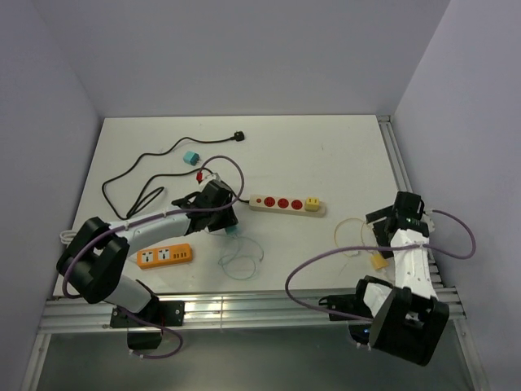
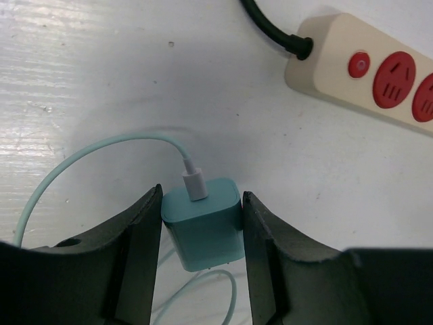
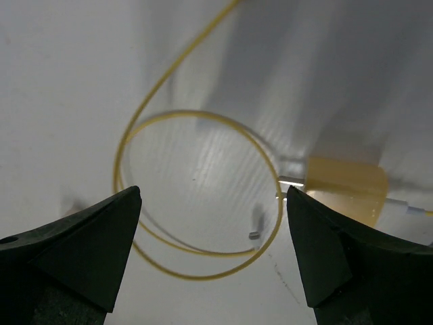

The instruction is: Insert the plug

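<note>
A teal charger plug [image 2: 203,227] with a pale teal cable [image 2: 101,145] sits between the fingers of my left gripper [image 2: 201,195]. Both fingers touch its sides and its prongs point down toward the table. It rests on or just above the white table. In the top view my left gripper [image 1: 225,220] is just left of the beige power strip [image 1: 286,204] with red sockets, which also shows in the left wrist view [image 2: 369,74]. My right gripper [image 1: 392,221] is open over a yellow cable loop [image 3: 196,196], beside a yellow plug [image 3: 345,186].
An orange power strip [image 1: 164,256] lies near the front left. A second teal adapter [image 1: 191,157] and a black cord [image 1: 146,175] with a black plug [image 1: 238,136] lie at the back left. Metal rails [image 1: 407,187] run along the table's right and front edges.
</note>
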